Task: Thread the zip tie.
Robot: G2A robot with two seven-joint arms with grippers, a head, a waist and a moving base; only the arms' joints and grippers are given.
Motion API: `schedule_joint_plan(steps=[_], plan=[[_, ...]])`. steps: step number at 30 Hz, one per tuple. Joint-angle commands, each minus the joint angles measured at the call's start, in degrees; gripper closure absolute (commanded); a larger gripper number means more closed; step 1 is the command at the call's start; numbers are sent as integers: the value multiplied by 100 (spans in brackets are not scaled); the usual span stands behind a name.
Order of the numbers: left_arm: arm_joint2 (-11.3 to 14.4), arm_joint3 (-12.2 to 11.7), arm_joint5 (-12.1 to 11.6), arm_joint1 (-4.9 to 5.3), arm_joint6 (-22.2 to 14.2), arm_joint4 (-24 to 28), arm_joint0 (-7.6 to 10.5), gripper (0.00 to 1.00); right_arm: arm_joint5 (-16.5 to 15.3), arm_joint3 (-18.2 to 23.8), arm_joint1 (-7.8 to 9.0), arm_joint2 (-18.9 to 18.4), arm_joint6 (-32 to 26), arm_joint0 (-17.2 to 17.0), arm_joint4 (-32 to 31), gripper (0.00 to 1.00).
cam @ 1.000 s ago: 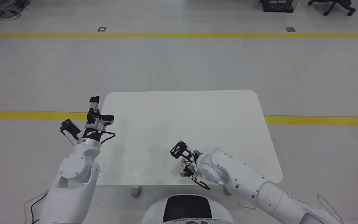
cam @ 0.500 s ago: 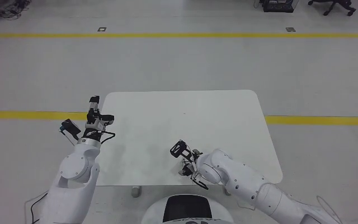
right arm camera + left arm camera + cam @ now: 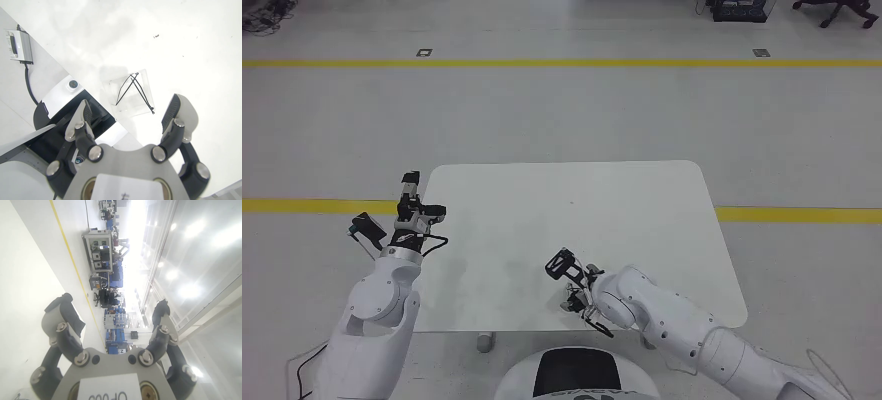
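My right gripper (image 3: 129, 100) hangs above the near edge of the white rectangular table (image 3: 572, 200), its ribbed fingers spread wide and holding nothing. Just below, between the fingertips as my wrist camera sees it, a clear square plastic tray (image 3: 130, 108) sits flat on the tabletop close to that edge. Inside lie the thin black plastic zip ties (image 3: 142, 94), crossed over one another, their small heads toward neighbouring corners of the tray. I cannot tell their exact number. They are not touching my fingers, and none is threaded.

Beyond the table's edge, a grey metal box with a black cable (image 3: 19, 47) rests on the floor.

Farther out, my left gripper (image 3: 113, 300) is raised at the table's left edge (image 3: 409, 190), well apart from the tray. Its dark fingers stand apart with nothing between them, pointing away from the table toward the hall. Past the table, a yellow floor line (image 3: 542, 63) crosses the pale floor.
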State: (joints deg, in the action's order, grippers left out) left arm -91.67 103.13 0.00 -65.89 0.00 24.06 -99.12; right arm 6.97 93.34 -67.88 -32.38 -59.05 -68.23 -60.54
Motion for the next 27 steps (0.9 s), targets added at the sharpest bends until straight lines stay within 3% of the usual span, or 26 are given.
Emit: schedule_joint_plan(steps=[1, 6, 8, 10, 11, 20, 27], plan=[[0, 0, 0, 0, 0, 0, 0, 0, 67, -2, -13, -7, -32, -20, -19, 0], [0, 0, 0, 0, 0, 0, 0, 0, 111, -84, -65, -19, -201, 5, -11, 0], [0, 0, 0, 0, 0, 0, 0, 0, 117, -140, -91, -9, -214, 26, -14, 21], [0, 0, 0, 0, 0, 0, 0, 0, 133, -194, -121, -2, -213, 46, -17, 50], [0, 0, 0, 0, 0, 0, 0, 0, 134, -212, -133, 0, -206, 51, -19, 53], [0, 0, 0, 0, 0, 0, 0, 0, 70, -476, -257, 40, -185, 149, -23, 66], [0, 0, 0, 0, 0, 0, 0, 0, 29, -773, -400, 130, -144, 275, 53, 68]])
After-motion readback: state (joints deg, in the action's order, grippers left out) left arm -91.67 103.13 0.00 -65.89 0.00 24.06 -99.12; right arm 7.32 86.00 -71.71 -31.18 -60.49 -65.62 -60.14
